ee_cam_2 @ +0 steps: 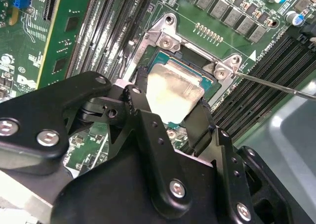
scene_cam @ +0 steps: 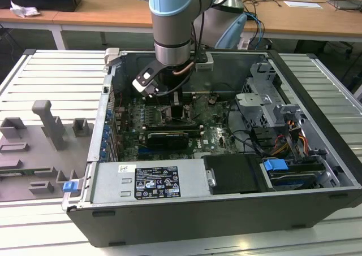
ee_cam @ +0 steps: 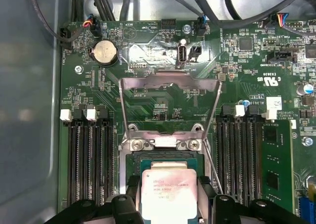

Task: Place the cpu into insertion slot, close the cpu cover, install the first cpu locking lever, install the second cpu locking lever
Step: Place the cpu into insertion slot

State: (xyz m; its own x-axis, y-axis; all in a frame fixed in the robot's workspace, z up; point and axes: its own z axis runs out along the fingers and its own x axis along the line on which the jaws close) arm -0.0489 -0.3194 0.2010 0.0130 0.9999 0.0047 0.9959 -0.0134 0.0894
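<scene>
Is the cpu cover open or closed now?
Open: the cpu cover stands tilted up off the insertion slot, where the gripper holds the cpu.

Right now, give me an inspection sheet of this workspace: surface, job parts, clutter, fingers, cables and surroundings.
Surface: grey slatted metal table holding open dark computer case.
Job's things: square silver-topped cpu over black insertion slot, seating unclear; silver frame cpu cover raised open.
Clutter: grey fixture blocks, exterior view's left.
Fingers: black fingers shut on cpu.
Cables: black cables inside case, clear of slot.
Surroundings: wooden desks behind.
</scene>
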